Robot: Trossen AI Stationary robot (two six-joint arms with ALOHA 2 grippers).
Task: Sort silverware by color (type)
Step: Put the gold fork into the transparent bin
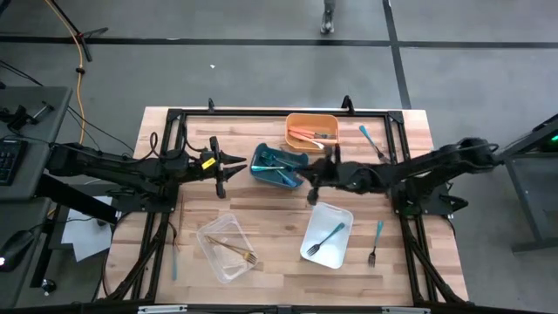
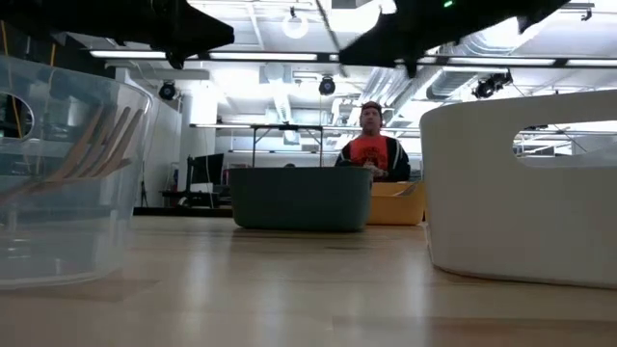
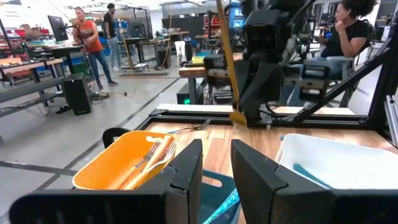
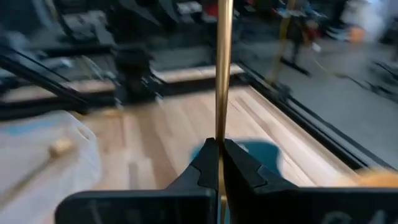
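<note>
My right gripper (image 4: 219, 155) hovers near the table's middle (image 1: 311, 180), beside the teal bin (image 1: 279, 164), and is shut on a thin gold piece of silverware (image 4: 222, 68). In the left wrist view the gold piece (image 3: 227, 59) stands nearly upright. My left gripper (image 3: 216, 168) (image 1: 231, 166) is open and empty, left of the teal bin, facing the right gripper. Salmon pieces lie in the orange bin (image 1: 312, 131), teal ones in the teal bin, a gold fork (image 1: 237, 251) in the clear bin, and a teal fork (image 1: 326, 236) in the white bin. My right gripper pinches the gold piece between its two fingers (image 4: 239, 168), near the piece's lower end (image 3: 239, 117). The fingers come level from the table's right and lie across it. The long handle (image 4: 222, 93) stands up above the fingers, slightly tilted, lifted clear of the table.
Loose teal pieces lie on the wood: a fork (image 1: 377, 242) right of the white bin (image 1: 347, 214), one (image 1: 365, 133) right of the orange bin, one (image 1: 174, 262) near the left rail. The clear bin (image 1: 209, 234) sits near front. People stand and sit beyond the table.
</note>
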